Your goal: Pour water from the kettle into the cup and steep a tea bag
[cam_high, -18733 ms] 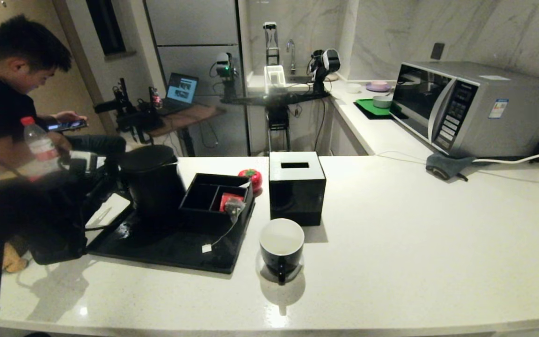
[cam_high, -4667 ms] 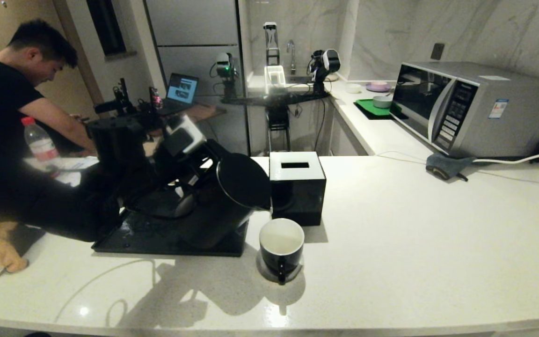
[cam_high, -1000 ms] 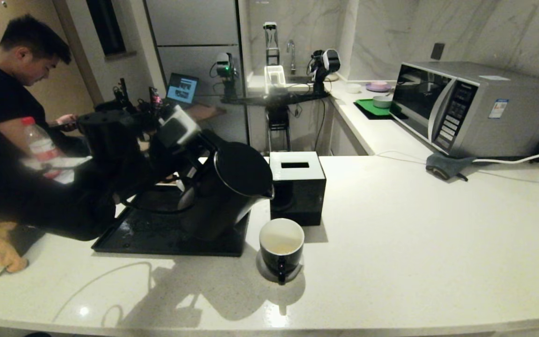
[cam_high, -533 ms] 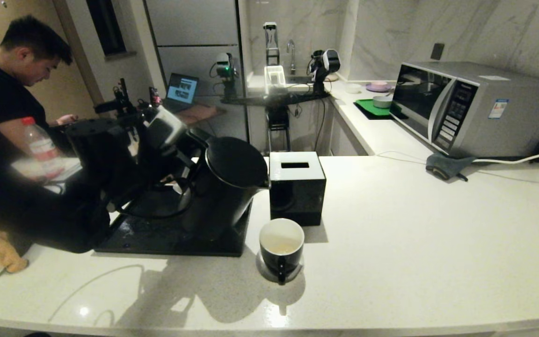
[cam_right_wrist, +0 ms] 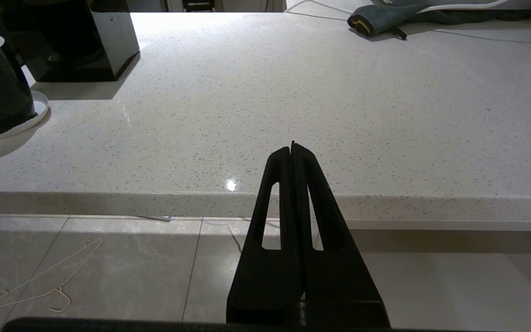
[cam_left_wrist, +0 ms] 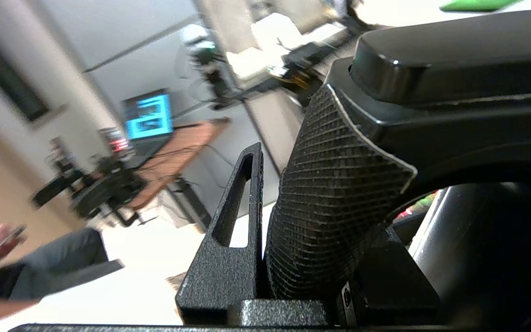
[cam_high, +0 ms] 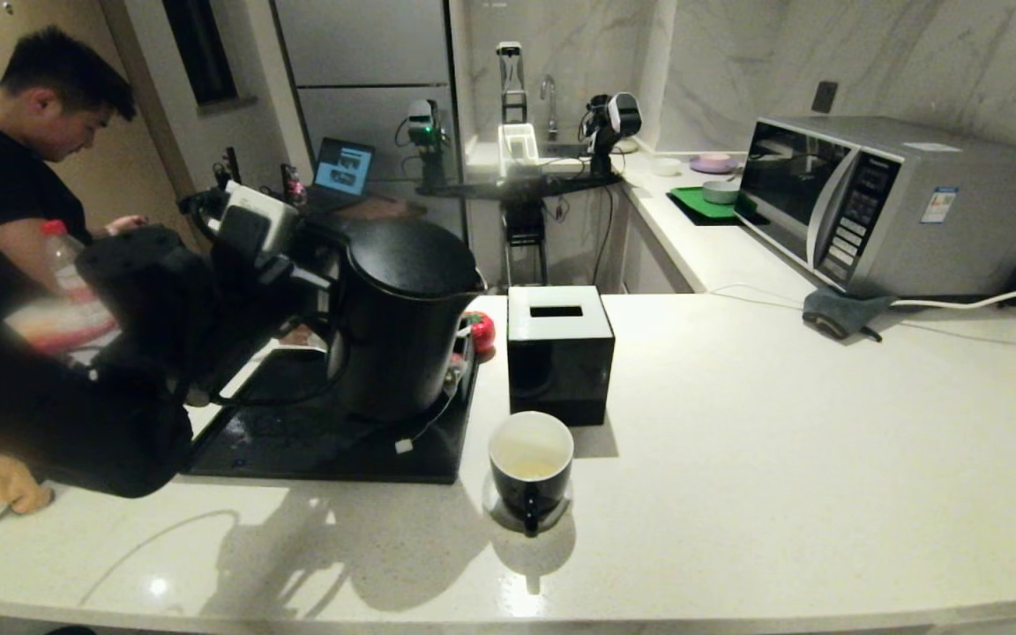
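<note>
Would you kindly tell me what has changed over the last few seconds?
The left hand, clamped on the kettle handle, has swung it from tilted over the cup back upright above the black tray. The cup now holds pale water. Cup, tissue box and parked right hand stayed put.

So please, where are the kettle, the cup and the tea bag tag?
kettle point(cam_high: 398, 353): head view, on its black body.
cup point(cam_high: 530, 494): head view, on its outer black wall.
tea bag tag point(cam_high: 403, 447): head view, on the white paper square.
</note>
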`<state>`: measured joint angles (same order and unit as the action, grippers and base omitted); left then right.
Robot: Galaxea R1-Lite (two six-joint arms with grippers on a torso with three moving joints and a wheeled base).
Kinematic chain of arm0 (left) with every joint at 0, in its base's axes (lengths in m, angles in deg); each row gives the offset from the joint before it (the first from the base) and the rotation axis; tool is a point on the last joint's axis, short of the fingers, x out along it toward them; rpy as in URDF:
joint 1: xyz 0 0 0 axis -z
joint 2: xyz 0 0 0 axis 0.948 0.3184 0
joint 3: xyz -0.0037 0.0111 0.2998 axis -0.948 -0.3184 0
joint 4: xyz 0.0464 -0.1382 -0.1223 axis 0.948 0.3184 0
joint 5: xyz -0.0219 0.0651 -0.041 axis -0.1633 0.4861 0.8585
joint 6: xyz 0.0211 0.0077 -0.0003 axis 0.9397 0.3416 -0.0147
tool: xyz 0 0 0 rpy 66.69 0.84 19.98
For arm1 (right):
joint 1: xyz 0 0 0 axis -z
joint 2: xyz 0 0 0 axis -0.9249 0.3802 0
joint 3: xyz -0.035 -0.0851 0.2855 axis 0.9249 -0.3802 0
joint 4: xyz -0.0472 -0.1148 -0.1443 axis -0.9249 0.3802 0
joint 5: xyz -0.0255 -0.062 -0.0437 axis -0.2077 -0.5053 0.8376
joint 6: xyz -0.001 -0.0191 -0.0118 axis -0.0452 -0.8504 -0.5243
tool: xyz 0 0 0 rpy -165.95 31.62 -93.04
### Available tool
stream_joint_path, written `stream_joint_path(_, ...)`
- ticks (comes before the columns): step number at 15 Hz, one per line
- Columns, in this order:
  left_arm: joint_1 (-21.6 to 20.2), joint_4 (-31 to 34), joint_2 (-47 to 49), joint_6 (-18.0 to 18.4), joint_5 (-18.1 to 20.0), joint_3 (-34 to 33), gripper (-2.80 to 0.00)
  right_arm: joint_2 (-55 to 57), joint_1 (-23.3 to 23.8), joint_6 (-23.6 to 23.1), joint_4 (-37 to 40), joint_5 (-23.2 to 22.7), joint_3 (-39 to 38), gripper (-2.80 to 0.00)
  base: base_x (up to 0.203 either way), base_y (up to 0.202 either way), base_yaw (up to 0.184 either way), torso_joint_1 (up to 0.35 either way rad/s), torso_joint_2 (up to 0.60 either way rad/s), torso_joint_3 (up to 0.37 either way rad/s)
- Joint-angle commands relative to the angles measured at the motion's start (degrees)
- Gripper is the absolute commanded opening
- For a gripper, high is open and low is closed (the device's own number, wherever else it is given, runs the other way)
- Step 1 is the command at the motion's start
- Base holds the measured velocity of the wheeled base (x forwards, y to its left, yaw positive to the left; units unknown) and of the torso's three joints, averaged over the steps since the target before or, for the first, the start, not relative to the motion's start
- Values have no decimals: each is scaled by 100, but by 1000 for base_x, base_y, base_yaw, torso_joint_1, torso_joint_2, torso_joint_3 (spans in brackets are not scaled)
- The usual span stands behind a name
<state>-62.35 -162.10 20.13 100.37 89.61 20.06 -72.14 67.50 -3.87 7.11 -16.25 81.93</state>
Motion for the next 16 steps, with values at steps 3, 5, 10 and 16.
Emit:
stream_joint_path(3,-344,-385,10,-342,-368,-132,-280,0,-2,-4,-1,-1,0,-280,0,0,0,0,0,0)
stream_joint_path(5,-547,-542,36,-548,-576,-139,-280,0,-2,-4,-1,-1,0,-280,0,0,0,0,0,0)
stream_joint_path(10,-997,-1147,317,-854,-1291,-265,-280,0,-2,-4,-1,-1,0,-280,0,0,0,0,0,0)
stream_joint_path(16,-1499,-1303,684,-1444,-1767,-251,-280,0,-2,-4,-1,-1,0,-280,0,0,0,0,0,0)
